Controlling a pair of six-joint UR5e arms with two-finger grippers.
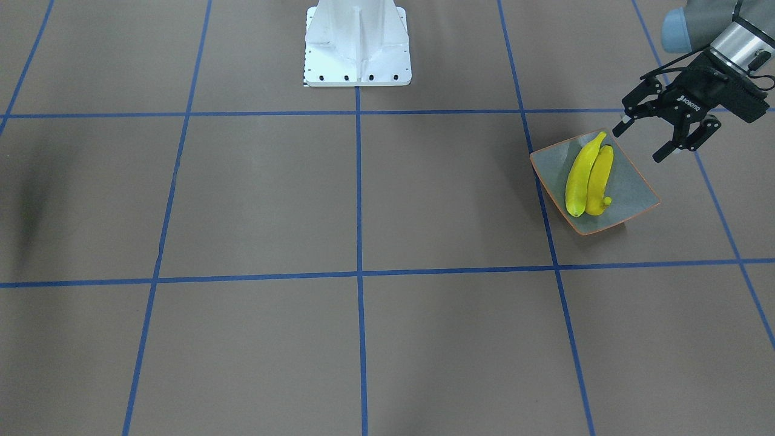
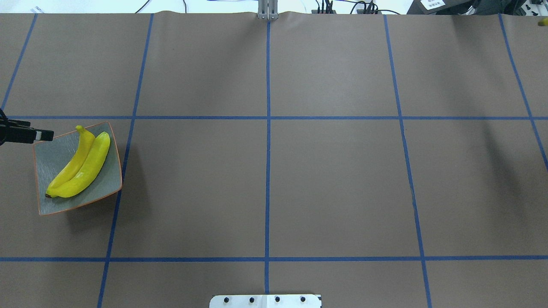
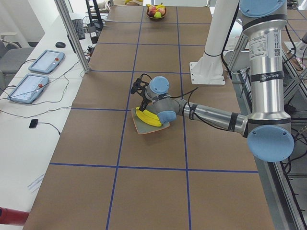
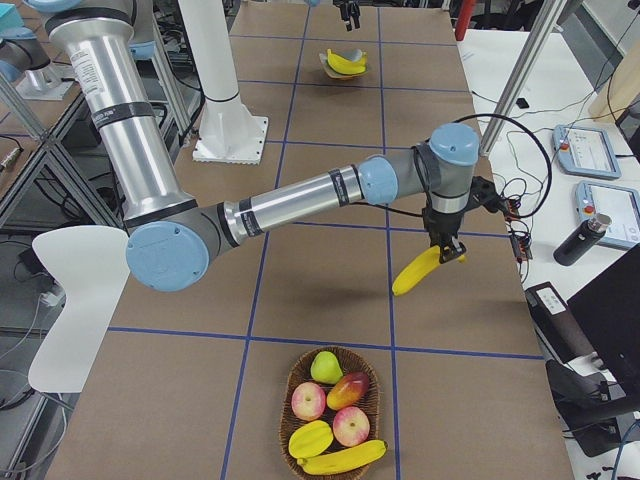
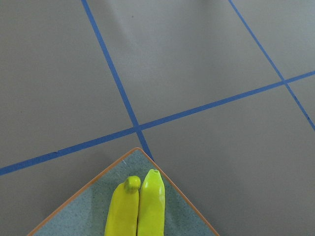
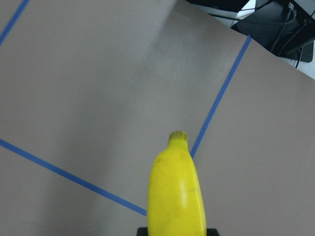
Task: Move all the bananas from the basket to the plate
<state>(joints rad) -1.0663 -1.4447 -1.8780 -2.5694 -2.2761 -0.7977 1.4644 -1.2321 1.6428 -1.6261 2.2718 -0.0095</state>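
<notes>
Even indoor light falls on a table (image 2: 334, 179) covered in brown paper and gridded with blue tape lines (image 2: 268, 171). Along its far edge runs a white bench (image 3: 14, 158) carrying two tablets (image 3: 45, 61), a mouse (image 3: 60, 44) and cables.

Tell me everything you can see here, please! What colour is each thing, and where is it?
Table: one, brown with blue lines, under everything.
Plate: one, grey-green with an orange rim, at the table's end on the robot's left.
Plate bananas: two, yellow, side by side on the plate.
Held banana: one, yellow, hanging above the table.
Basket: one, brown wicker, at the table's end on the robot's right.
Basket banana: one, yellow, in the basket.
Other fruit: about five, green, red and yellow, in the basket.
Tablets: two, blue-edged, on the white side desk.
Left gripper: one, black, open, beside the plate's corner.
Right gripper: one, black, gripping the held banana.
</notes>
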